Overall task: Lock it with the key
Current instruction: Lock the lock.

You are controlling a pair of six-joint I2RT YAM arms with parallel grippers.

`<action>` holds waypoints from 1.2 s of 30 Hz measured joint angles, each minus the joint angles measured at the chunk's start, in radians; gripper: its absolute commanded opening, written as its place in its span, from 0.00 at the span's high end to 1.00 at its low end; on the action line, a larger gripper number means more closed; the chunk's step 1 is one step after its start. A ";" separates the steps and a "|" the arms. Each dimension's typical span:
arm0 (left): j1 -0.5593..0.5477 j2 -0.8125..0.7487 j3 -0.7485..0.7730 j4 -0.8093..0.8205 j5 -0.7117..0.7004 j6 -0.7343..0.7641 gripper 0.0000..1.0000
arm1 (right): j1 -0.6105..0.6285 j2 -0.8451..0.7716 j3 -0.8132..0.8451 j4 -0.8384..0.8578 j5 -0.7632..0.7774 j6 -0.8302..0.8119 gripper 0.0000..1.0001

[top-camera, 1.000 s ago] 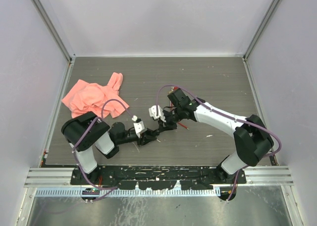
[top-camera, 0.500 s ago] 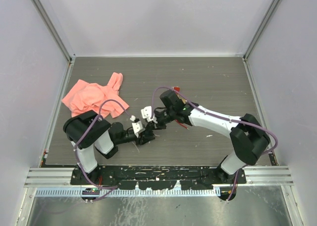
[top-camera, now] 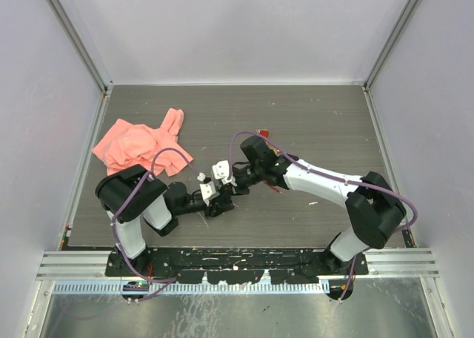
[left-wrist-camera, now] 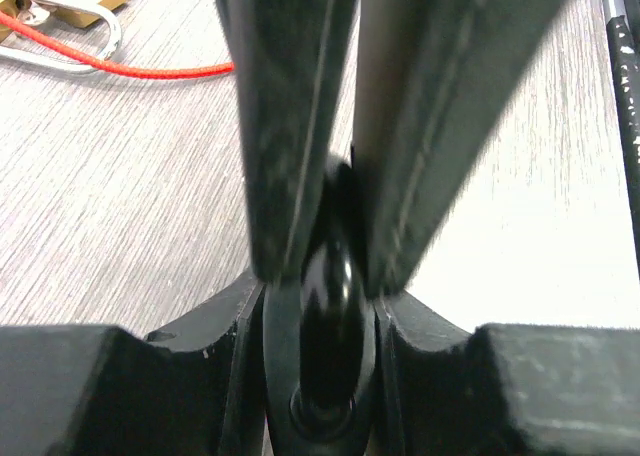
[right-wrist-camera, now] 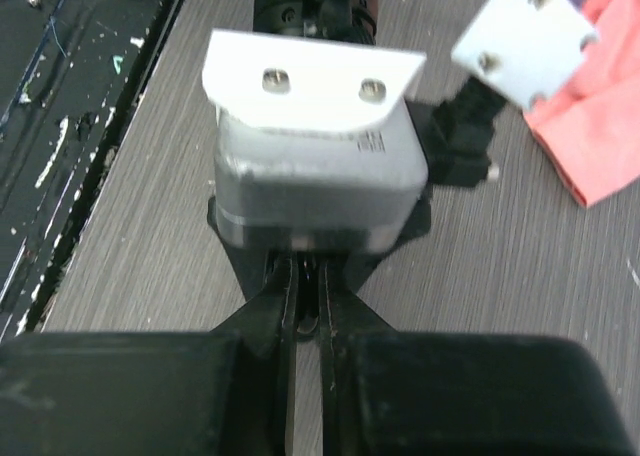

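Right gripper (right-wrist-camera: 302,276): jaws nearly closed, only a thin slit between the fingers. Can't see anything in the slit. It's nose to nose with the left gripper (top-camera: 217,203) mid-table, and the right wrist view looks straight onto the grey camera housing (right-wrist-camera: 320,176) on the left wrist, just ahead of the fingertips.

Left gripper: jaws part open, with a dark rounded thing (left-wrist-camera: 330,266) sitting between them. Two blurred dark bars come down from the top of the left wrist view and meet on it. Can't tell what it is, or whether the jaws actually clamp it.

Padlock (left-wrist-camera: 70,11): brass body and silver shackle, lying flat on the table (top-camera: 318,123), in the far top-left corner of the left wrist view. That's ahead of the left jaws and off to one side, apart from both grippers and not between any fingers. A red cord (left-wrist-camera: 130,73) trails from it across the wood. From above, the cord shows just beside the right forearm; the padlock itself I can't pick out there.

Key: can't make it out in any view.

Pink cloth (top-camera: 141,145) is crumpled at far left, well apart.
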State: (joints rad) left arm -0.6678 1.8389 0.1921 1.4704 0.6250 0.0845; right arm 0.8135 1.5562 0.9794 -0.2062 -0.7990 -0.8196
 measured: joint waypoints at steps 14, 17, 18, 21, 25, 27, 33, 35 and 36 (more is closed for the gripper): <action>-0.012 0.000 0.031 -0.042 -0.007 -0.017 1.00 | -0.069 -0.031 0.014 -0.190 0.064 -0.065 0.99; -0.012 0.000 0.030 -0.057 -0.002 -0.017 1.00 | -0.091 -0.032 0.005 -0.248 0.105 -0.072 0.99; -0.012 0.000 0.030 -0.055 0.002 -0.017 1.00 | -0.101 -0.032 0.000 -0.264 0.111 -0.073 0.99; -0.011 0.001 0.031 -0.049 0.016 -0.021 1.00 | -0.128 -0.037 -0.016 -0.320 0.140 -0.086 0.99; -0.013 0.004 0.033 -0.048 0.053 -0.024 1.00 | -0.128 -0.032 -0.034 -0.349 0.152 -0.087 0.99; -0.012 0.005 0.033 -0.048 0.058 -0.026 1.00 | -0.129 -0.031 -0.034 -0.348 0.146 -0.083 0.99; -0.010 0.005 0.033 -0.047 0.064 -0.039 1.00 | -0.137 -0.027 -0.034 -0.332 0.124 -0.033 0.99; -0.009 0.005 0.033 -0.047 0.068 -0.043 1.00 | -0.145 -0.011 -0.030 -0.333 0.106 -0.019 0.99; -0.008 0.005 0.033 -0.048 0.071 -0.044 1.00 | -0.148 0.001 -0.023 -0.338 0.098 -0.014 0.99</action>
State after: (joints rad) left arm -0.6762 1.8442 0.2249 1.4227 0.6964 0.0406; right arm 0.6651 1.5570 0.9562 -0.5442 -0.7013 -0.8337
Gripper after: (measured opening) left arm 0.344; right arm 0.119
